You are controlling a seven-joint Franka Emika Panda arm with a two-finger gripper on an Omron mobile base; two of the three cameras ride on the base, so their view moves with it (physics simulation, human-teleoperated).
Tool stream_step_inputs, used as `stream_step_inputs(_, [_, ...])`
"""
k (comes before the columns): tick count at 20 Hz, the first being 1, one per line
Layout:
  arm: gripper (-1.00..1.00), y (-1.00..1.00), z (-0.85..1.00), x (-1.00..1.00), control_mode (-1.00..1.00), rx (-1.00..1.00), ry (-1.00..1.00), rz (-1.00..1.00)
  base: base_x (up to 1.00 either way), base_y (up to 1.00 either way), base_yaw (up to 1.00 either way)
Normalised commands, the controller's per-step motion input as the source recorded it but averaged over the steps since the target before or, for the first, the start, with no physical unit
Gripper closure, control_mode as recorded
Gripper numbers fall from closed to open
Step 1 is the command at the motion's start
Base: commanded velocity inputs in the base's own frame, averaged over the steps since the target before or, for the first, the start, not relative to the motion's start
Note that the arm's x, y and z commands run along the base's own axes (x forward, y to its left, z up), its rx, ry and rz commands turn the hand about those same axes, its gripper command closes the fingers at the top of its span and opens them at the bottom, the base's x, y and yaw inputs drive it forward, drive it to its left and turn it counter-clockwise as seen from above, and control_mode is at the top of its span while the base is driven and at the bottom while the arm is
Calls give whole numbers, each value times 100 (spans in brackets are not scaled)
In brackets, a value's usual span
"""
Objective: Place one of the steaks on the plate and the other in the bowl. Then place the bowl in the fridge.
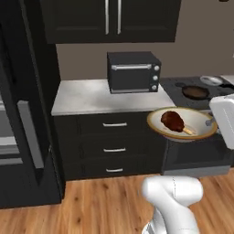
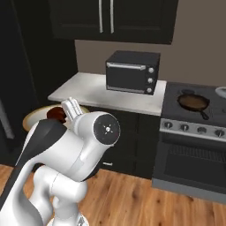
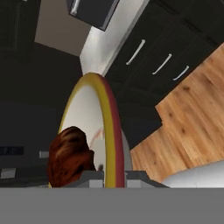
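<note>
The gripper [image 3: 114,174] is pinched shut on the rim of the bowl [image 1: 196,119], which hangs in the air in front of the dark drawers with the reddish-brown drumstick [image 1: 172,121] lying inside. The step in hand looks like carrying it left to the fridge [image 1: 18,114]. Keep the bowl level and travel slowly so the drumstick stays in, entering clear of the door edge.

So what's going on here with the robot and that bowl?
The white arm is holding the beige bowl up in the air in front of the black drawers, its end effector shut on the bowl's rim. A reddish-brown drumstick lies inside the bowl. The fridge stands to the left with its door shut, and the bowl is not in it yet. A toaster oven sits on the counter, and a skillet on the stove.
</note>
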Motion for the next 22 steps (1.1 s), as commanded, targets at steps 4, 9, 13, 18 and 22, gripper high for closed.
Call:
stream_step_inputs(4, [100,0,0,0,100,0,0,0,-34,100,0])
stream_step_inputs(9, [100,0,0,0,100,0,0,0,-36,100,0])
stream_step_inputs(13, [100,0,0,0,100,0,0,0,-25,100,0])
stream_step_inputs(18, [100,0,0,0,100,0,0,0,-14,100,0])
stream_step_inputs(22, [100,0,0,0,100,0,0,0,-3,100,0])
